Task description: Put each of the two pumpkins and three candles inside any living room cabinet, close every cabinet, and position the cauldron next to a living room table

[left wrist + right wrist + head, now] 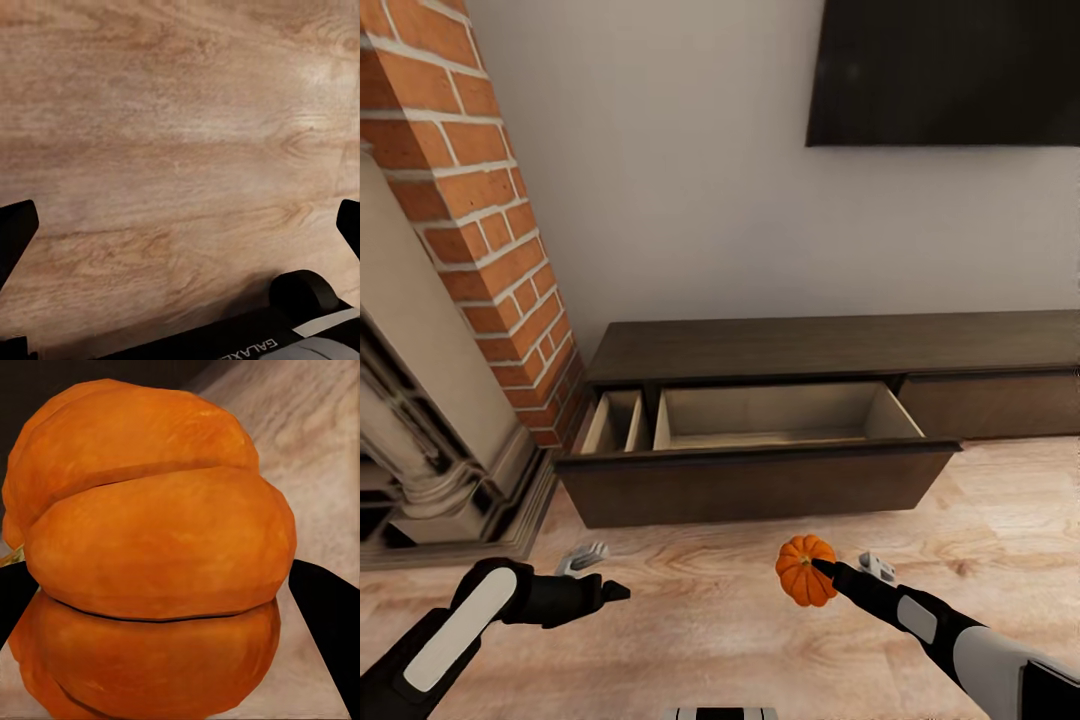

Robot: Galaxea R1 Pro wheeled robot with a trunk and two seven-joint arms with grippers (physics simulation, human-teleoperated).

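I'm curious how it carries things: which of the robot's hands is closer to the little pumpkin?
The right hand: it grips the pumpkin. The left hand hangs open over the wood floor, well off to the pumpkin's left.

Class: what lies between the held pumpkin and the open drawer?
Head view: bare wooden floor, then the drawer's dark front panel, between pumpkin and open drawer.

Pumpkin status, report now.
Right gripper shut on pumpkin, held above floor. Left gripper open, empty. Cabinet drawer open ahead, path clear.
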